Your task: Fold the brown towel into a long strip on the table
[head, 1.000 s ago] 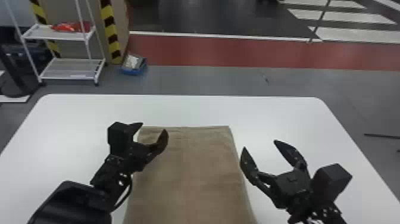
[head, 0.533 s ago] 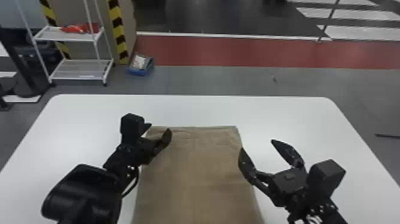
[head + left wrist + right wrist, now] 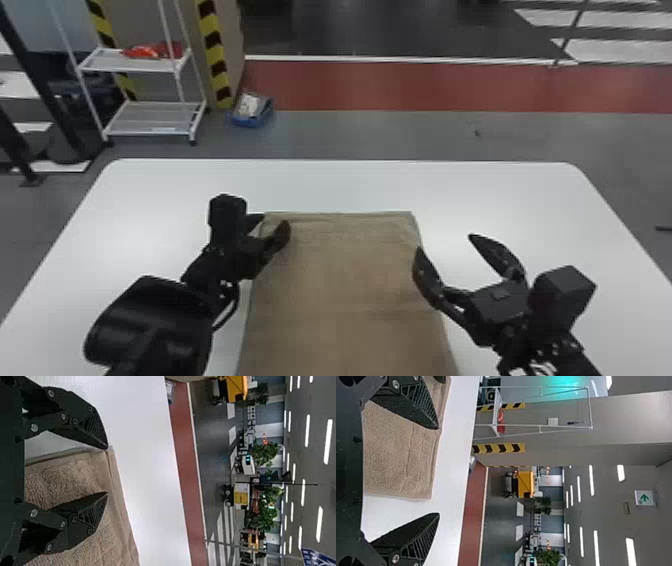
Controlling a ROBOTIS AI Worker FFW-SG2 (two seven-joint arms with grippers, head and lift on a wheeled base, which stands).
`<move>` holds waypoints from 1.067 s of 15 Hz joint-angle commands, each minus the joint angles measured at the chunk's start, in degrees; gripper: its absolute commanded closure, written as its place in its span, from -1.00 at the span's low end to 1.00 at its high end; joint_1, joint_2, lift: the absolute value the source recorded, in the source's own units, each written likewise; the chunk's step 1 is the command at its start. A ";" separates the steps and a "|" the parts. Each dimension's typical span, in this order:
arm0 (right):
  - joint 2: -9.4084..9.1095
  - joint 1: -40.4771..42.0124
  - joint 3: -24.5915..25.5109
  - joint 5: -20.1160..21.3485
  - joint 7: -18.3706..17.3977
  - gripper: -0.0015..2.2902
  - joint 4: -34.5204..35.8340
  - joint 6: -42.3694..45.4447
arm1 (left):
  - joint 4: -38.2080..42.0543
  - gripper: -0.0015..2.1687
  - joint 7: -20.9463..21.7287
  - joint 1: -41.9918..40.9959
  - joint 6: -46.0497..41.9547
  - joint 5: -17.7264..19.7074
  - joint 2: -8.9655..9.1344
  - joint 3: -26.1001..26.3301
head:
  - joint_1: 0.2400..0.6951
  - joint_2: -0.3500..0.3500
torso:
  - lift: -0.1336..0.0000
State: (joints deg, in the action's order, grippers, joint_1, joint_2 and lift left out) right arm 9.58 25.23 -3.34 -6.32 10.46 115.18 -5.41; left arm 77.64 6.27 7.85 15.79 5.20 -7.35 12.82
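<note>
Towel (image 3: 345, 300) lay flat and spread out on the table (image 3: 150, 200), about midway between its left and right sides. Its far edge ran roughly parallel to the table's far edge and stopped short of it. A narrow band and slight creases showed along that far edge.

Left gripper (image 3: 274, 221): positioned at the towel's far left corner, fingers about half open and closing. One finger was above the towel; the other tip was beside the corner. Contact with the cloth could not be determined.

Right gripper (image 3: 446, 243): positioned at the towel's right edge, nearer than its far right corner, fingers set wide apart. The left finger was at the cloth's edge; the right finger was over the table. Contact could not be determined.

Beyond the table, at far left, stood a rack (image 3: 150, 132) with a red item (image 3: 145, 51) on its upper shelf. A blue bin (image 3: 250, 120) sat on the floor to its right.
</note>
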 commanded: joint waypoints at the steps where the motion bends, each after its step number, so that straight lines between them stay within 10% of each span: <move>1: 0.00 -0.10 0.00 -0.01 -0.08 -0.90 -0.04 0.00 | -0.04 -0.35 0.06 0.06 -0.01 -0.02 0.05 -0.07 | 1.00 -0.09 | -0.66; 7: 0.08 -0.36 0.00 -0.36 -0.08 -0.90 -0.22 -0.18 | 2.87 0.55 -0.73 -2.31 -0.01 -0.02 -0.39 -0.51 | 1.00 -0.08 | -0.66; 16: 0.08 -0.80 1.31 -0.80 -7.47 -0.90 -1.10 0.00 | 35.74 0.56 -1.43 -15.40 21.96 -6.61 -0.74 7.84 | 1.00 -0.24 | -0.66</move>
State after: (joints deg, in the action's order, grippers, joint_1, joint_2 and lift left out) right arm 9.56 24.35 -2.49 -7.25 4.13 114.21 -5.44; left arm 110.34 4.72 -7.01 31.94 -0.25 -8.12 17.29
